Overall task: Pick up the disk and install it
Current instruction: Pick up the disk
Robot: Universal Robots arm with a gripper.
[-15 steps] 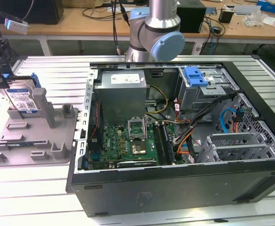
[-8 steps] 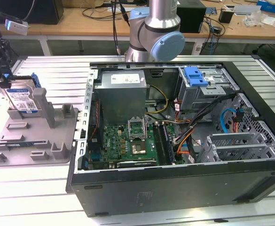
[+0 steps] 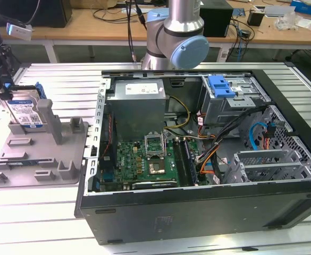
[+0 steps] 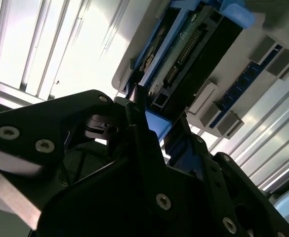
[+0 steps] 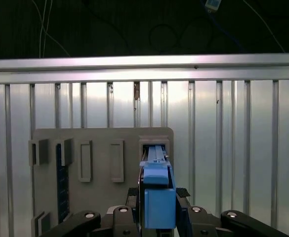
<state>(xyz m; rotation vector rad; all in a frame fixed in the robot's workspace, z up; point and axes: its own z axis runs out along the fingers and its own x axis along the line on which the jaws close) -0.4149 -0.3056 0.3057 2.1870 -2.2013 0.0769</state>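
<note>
End effector (image 3: 2,79) clamped on the disk (image 3: 25,112) in its grey holder (image 3: 65,154)
I see the fingers (image 5: 182,197) closed against the disk's blue carrier (image 5: 159,200). It stands upright at the exterior view's left, on the table (image 3: 38,223). The exterior view shows its white-and-blue label (image 3: 27,116), unreadable; the second wrist view shows its connector pins (image 4: 185,53).

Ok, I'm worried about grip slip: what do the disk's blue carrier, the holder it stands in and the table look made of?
Carrier: bright blue plastic, with a smooth moulded look. Disk body: silver metal, with a paper-like label. Holder: matte grey, probably plastic. Table: ribbed slats with a sheen, aluminium by the look.
</note>
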